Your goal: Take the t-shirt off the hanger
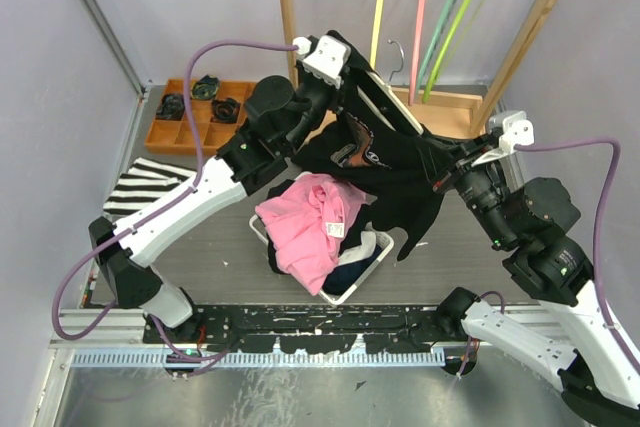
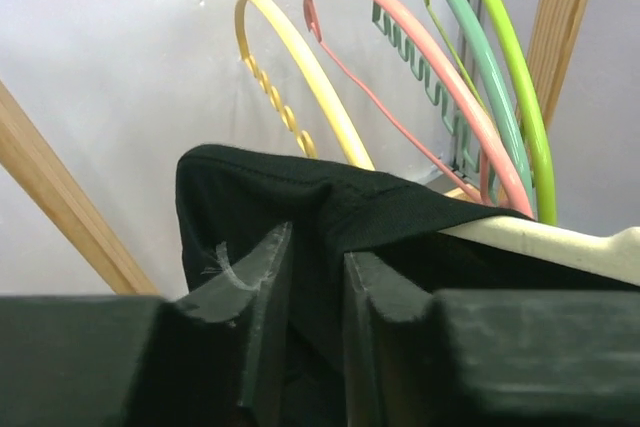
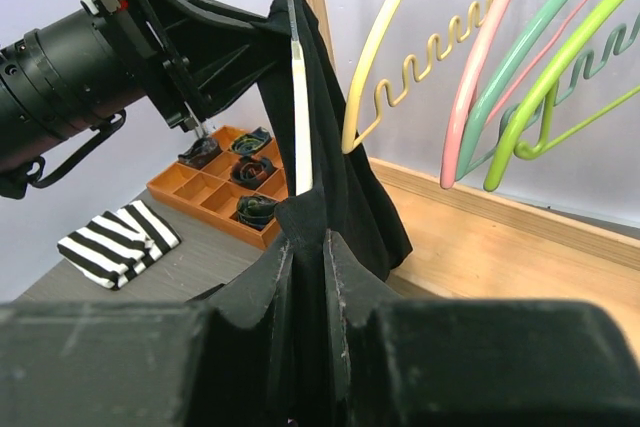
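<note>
A black t-shirt hangs on a cream hanger held up between my two arms, in front of the wooden rack. My left gripper is at the shirt's upper shoulder. In the left wrist view its fingers pinch a fold of the black fabric beside the hanger's cream arm. My right gripper is at the lower shoulder. Seen from the right wrist, that gripper is shut on the black cloth where the hanger's arm runs down into it.
A white basket with a pink garment sits under the shirt. An orange compartment tray and a folded striped cloth lie at the left. The wooden rack carries several coloured hangers just behind.
</note>
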Robot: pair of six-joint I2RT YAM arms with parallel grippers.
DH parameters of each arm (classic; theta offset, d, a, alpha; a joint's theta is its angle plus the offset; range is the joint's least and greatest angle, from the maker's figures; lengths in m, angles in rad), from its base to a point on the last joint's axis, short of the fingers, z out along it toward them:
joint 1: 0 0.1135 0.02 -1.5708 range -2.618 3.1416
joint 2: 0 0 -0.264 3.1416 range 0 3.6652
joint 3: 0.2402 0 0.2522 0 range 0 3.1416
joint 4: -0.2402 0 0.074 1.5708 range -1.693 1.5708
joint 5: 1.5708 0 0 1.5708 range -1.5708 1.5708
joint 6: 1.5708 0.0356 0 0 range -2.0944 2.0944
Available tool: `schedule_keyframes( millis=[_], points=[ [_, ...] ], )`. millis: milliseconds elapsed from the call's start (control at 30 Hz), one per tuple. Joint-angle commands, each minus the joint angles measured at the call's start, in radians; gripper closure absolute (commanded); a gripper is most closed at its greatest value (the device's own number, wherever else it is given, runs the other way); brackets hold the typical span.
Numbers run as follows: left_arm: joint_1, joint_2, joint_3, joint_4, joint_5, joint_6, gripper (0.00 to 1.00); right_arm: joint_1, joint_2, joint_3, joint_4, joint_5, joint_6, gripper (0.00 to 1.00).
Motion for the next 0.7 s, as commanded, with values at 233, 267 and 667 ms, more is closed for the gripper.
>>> schedule_keyframes(
  millis=[233, 267, 667],
  points=[
    [0.002, -0.054, 0.059, -0.078, 0.269, -0.072, 1.00, 0.005, 0.017, 0.030, 0.119, 0.020, 0.005, 0.99],
    [0.001, -0.059, 0.069, -0.104, 0.317, -0.092, 1.00, 0.004, 0.025, 0.030, 0.121, 0.025, 0.003, 0.99],
    [-0.093, -0.050, 0.130, -0.301, 0.499, -0.169, 1.00, 0.005, 0.062, 0.009, 0.170, 0.068, 0.016, 0.99]
  ],
)
